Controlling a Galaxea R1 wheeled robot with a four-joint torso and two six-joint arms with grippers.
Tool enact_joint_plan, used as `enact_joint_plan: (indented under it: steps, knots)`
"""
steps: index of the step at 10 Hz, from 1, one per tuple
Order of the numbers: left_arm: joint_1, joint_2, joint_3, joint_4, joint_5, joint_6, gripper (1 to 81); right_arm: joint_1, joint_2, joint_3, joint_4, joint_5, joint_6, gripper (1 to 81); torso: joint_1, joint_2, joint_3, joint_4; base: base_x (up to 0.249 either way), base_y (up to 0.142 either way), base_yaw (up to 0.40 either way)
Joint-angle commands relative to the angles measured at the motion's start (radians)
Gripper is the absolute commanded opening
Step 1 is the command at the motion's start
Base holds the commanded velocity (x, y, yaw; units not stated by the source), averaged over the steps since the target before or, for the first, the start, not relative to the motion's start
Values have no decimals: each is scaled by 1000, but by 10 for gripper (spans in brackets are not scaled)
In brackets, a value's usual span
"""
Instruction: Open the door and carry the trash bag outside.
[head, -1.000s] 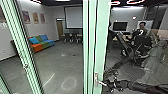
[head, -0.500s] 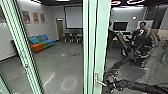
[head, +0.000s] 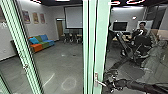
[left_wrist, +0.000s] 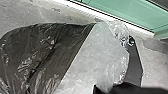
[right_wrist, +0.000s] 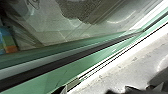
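Door handle (head: 96, 79) beside right end effector (head: 109, 84).

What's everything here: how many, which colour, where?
Bag: one, black and whitish, left wrist view
Near door: one, green, centre
Handle: one, silvery, near door
Far door: one, brown, beside screen
Sofa: one, orange, green and blue, left
Posters: three, brownish, left wall
Screen: one, whitish, back wall
Chairs: several, dark, below screen
Monitor: one, black, right
Lights: several, reddish, ceiling
Floor: one, grey, throughout
Person: one, dark clothes, beside monitor
Robot plate: one, dark, beside bag
Right arm: one, dark, beside handle
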Motion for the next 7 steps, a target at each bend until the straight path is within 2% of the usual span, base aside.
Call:
enact_joint_plan:
  steps: [1,3,5,7]
  knots:
    - [-59,0,5,-7,50,-1,10,2,79,-31,-42,-104,-10,811,0,0,0,0,0,0,0]
    - [-59,-1,5,-7,50,-1,10,-40,80,-63,-44,-87,-13,811,0,0,0,0,0,0,0]
    - [-57,-1,2,-7,51,-1,10,-51,56,-45,-42,-78,-10,811,0,0,1,0,0,0,0]
    - [-57,-1,3,-7,51,-1,10,-91,33,-23,-41,11,-14,811,0,-1,1,0,0,0,0]
